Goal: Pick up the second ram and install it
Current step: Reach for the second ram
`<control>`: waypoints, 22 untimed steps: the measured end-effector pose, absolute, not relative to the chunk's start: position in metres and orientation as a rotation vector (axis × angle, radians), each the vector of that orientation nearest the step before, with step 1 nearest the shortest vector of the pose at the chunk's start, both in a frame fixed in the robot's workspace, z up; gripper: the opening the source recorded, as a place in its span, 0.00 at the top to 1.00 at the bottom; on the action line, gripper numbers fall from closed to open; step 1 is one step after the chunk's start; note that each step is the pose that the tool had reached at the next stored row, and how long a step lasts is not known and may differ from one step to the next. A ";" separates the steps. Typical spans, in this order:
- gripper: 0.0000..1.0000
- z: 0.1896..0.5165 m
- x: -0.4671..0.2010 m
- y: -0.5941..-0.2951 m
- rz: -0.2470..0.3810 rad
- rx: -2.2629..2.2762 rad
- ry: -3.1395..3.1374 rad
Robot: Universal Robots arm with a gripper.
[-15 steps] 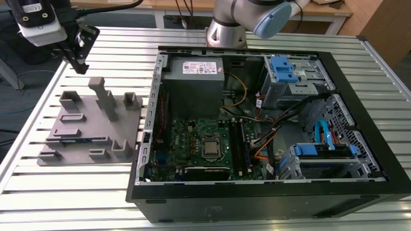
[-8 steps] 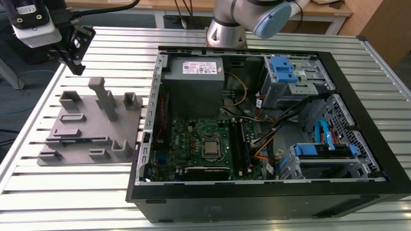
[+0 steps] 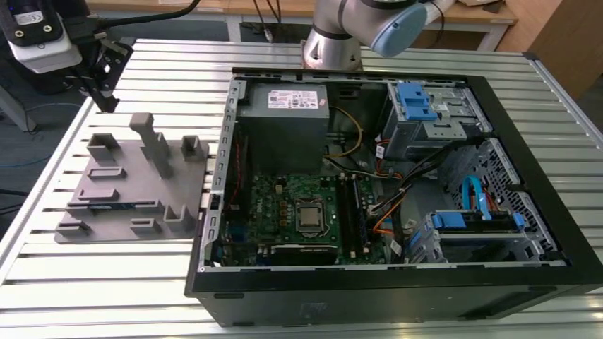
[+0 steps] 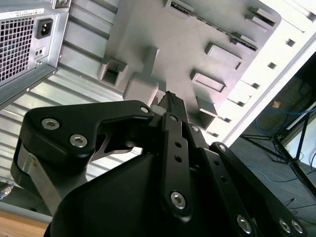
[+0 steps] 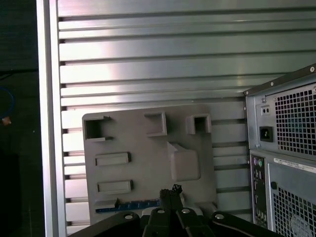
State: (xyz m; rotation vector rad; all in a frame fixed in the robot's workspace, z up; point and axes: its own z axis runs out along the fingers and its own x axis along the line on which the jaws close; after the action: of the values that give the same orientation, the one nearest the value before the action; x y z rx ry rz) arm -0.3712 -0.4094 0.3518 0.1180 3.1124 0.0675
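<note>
The second ram [image 3: 111,207] is a thin dark stick with bluish patches. It lies on edge in a slot of the grey fixture plate [image 3: 141,212], on that plate's near side in the exterior view. In the first wrist view the ram [image 5: 131,205] shows as a blue strip along the plate's edge. My gripper [image 3: 104,95] hangs high over the table at the exterior view's far left, behind the fixture and apart from it. In both wrist views its fingertips [image 5: 170,189] [image 4: 170,100] are pressed together with nothing between them.
An open computer case [image 3: 212,279] lies on the slatted metal table [image 3: 113,268] on the exterior view's right, with the green motherboard [image 3: 282,201] and its long black slots [image 3: 351,208] inside. Upright posts [image 3: 151,141] rise from the fixture. The arm's base [image 3: 332,49] stands behind the case.
</note>
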 end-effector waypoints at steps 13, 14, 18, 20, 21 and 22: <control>0.89 0.338 -0.377 -0.412 0.068 0.118 3.112; 0.89 0.336 -0.378 -0.412 0.068 0.118 3.112; 0.89 0.330 -0.378 -0.412 0.068 0.118 3.112; 0.89 0.328 -0.378 -0.412 0.067 0.118 3.113; 0.89 0.327 -0.378 -0.412 0.068 0.118 3.112; 0.89 0.326 -0.378 -0.413 0.068 0.118 3.112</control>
State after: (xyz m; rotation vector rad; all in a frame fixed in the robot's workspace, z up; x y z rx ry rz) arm -0.3782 -0.4126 0.3260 0.1180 3.1124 0.0676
